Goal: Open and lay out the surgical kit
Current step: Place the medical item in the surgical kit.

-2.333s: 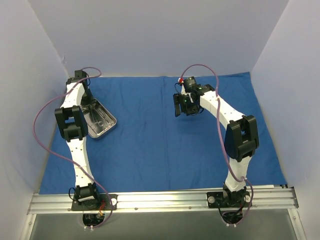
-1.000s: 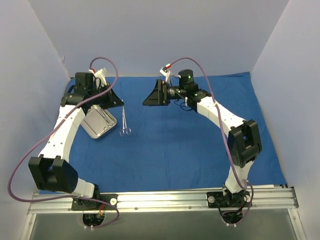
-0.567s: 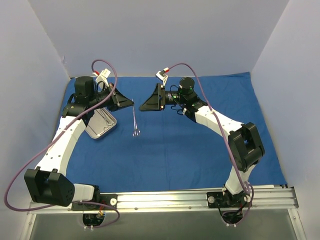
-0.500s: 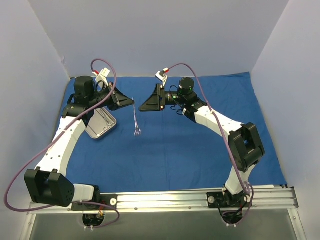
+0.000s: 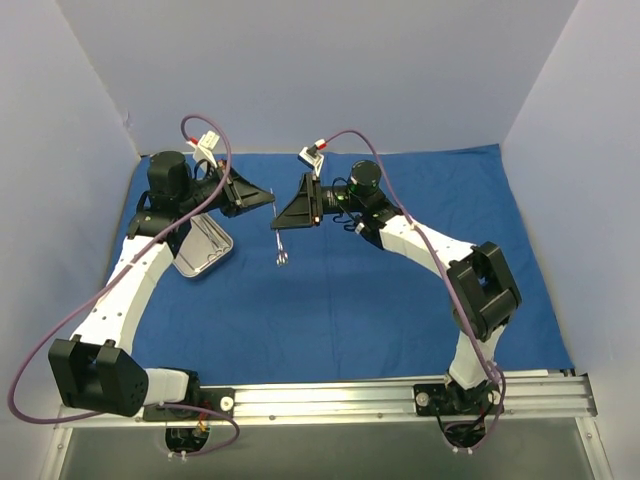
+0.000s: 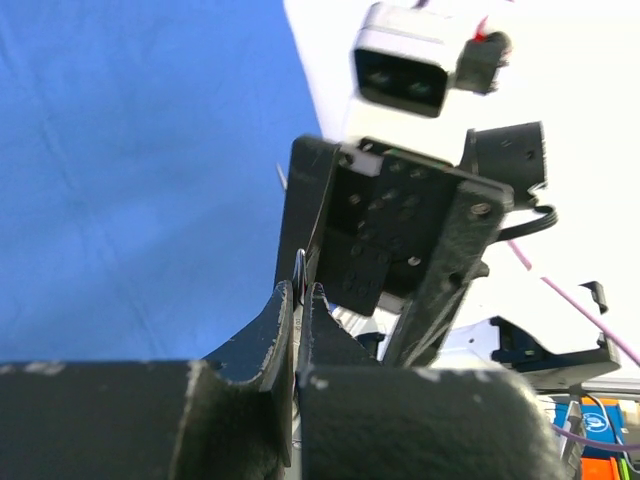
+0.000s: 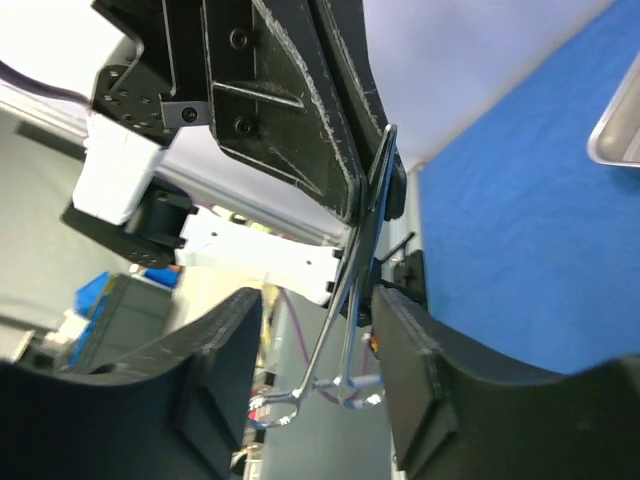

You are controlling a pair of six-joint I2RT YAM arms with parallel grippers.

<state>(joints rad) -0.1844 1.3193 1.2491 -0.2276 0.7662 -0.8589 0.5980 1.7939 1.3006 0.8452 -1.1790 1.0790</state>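
Clamping hard, your left gripper has its jaws squeezed together on the working end of a ring-handled instrument, which hangs in the air with its rings at the bottom, above the blue cloth. Your right gripper faces it with jaws parted, one finger on either side of the shank; I cannot tell whether either pad touches it. Left of that, the steel tray sits on the cloth beside your left arm. The cloth lies spread flat, running back to the pale walls
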